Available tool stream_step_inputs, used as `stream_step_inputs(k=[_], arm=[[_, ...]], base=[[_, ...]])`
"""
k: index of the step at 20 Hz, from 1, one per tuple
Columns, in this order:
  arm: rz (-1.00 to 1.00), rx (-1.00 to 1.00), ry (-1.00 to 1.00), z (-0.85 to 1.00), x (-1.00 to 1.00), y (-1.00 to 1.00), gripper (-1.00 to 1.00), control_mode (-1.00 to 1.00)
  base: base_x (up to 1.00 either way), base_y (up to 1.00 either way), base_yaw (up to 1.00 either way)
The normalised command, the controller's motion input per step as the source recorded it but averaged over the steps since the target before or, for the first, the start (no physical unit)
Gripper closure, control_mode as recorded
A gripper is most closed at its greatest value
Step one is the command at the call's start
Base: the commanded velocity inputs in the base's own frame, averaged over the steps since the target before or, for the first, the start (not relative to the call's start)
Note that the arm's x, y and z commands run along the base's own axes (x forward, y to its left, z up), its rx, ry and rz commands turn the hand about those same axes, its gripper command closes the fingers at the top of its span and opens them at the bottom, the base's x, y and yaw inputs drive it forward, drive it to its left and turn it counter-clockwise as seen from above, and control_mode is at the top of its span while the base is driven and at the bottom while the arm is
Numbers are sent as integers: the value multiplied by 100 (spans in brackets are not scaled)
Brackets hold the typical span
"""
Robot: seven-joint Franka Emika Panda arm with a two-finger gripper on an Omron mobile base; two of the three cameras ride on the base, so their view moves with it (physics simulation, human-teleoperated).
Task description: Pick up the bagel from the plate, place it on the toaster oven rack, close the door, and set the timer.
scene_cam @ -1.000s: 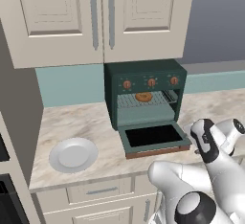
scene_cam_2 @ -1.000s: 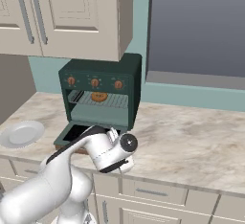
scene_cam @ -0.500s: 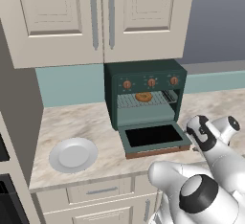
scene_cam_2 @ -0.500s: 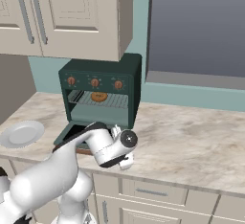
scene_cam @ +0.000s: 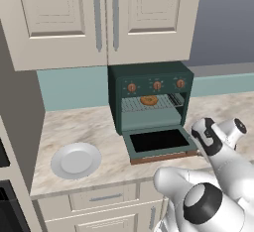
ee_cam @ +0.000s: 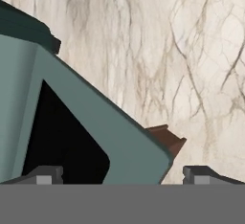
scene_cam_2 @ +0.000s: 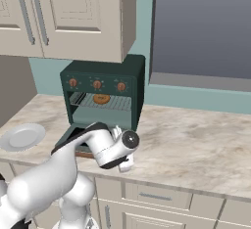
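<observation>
The bagel (scene_cam: 149, 100) lies on the toaster oven rack (scene_cam: 134, 104) inside the dark green oven (scene_cam: 149, 75); the right base view shows the bagel (scene_cam_2: 101, 99) on the same rack (scene_cam_2: 112, 104). The door (scene_cam: 158, 144) hangs open, lying flat over the counter. In the hand view my gripper (ee_cam: 122, 174) is open. Its fingertips (ee_cam: 45, 174) stand wide apart on either side of the door's (ee_cam: 119, 132) front right corner, where the end of the copper-brown handle (ee_cam: 168, 139) sticks out. The white plate (scene_cam: 75, 159) sits empty on the counter to the oven's left.
Marble counter (scene_cam: 74, 127) runs left and right of the oven, with more of it (scene_cam_2: 196, 140) stretching to the right. Cream wall cabinets (scene_cam: 104, 18) hang above the oven. Drawers (scene_cam_2: 157, 196) line the counter's front edge.
The wrist has turned and shifted slightly beside the open door's right front corner. The gripper stays open. Bagel, door and plate have not moved.
</observation>
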Motion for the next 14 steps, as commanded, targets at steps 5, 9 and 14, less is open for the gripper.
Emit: stream_step_inputs(k=[5,9,14], arm=[[0,0,0,-22,1,24,-100,-100],[-1,0,0,-40,7,21,-100,-100],[-1,1,-3,-16,26,24,-100,-100]], base=[[0,0,0],[0,0,0],[0,0,0]])
